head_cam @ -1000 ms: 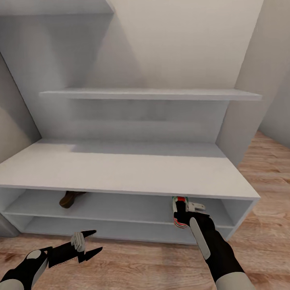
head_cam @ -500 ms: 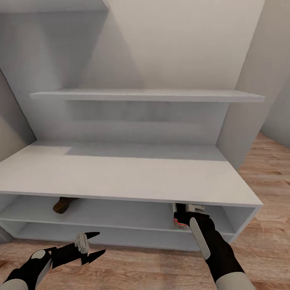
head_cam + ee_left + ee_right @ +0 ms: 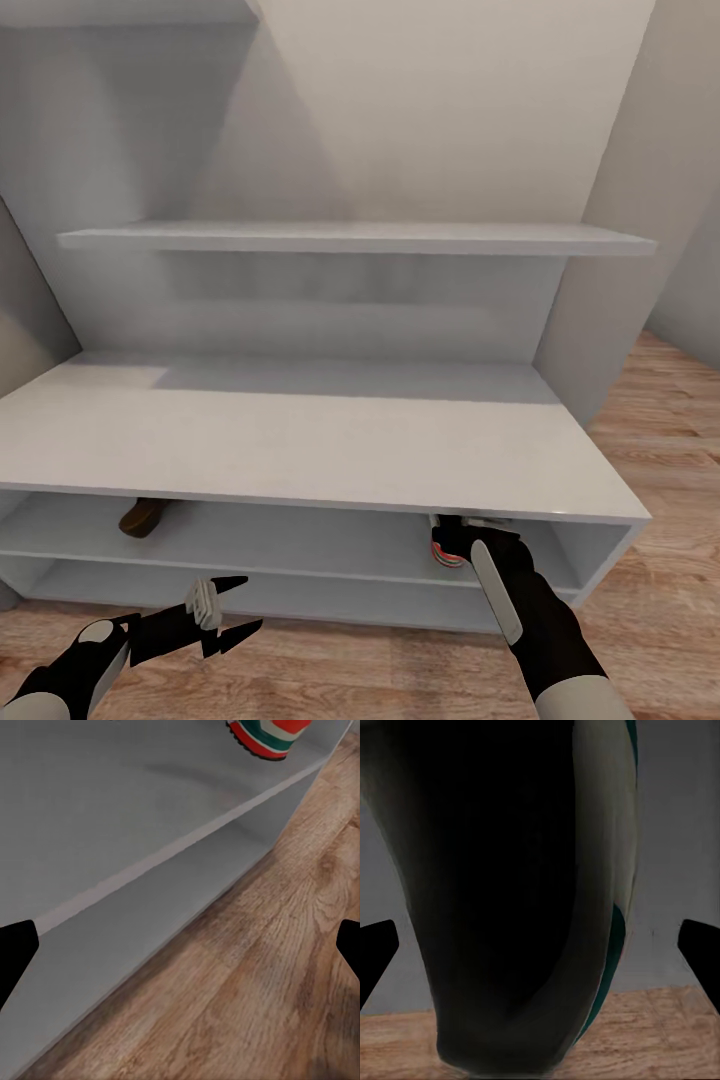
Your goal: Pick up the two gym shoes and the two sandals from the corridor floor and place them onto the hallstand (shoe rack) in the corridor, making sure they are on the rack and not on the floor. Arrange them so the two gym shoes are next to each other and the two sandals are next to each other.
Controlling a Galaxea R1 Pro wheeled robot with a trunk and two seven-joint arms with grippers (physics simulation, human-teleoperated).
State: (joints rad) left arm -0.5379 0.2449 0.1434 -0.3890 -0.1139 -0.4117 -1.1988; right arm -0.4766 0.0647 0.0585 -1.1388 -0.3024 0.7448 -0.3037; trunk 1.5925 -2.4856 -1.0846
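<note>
While the left hand (image 3: 232, 606) gapes wide, the right hand (image 3: 462, 533) (grip hidden) meets a striped gym shoe (image 3: 441, 545).

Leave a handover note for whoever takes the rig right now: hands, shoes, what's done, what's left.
Left hand: open, empty, hovering over the floor before the rack.
Right hand: reaching into the upper bay at a gym shoe; grip can't be judged.
Done: that gym shoe is in the upper bay at the right, one sandal at the left.
Left: confirm the shoe's release; the second gym shoe and second sandal, each beside its mate.
</note>
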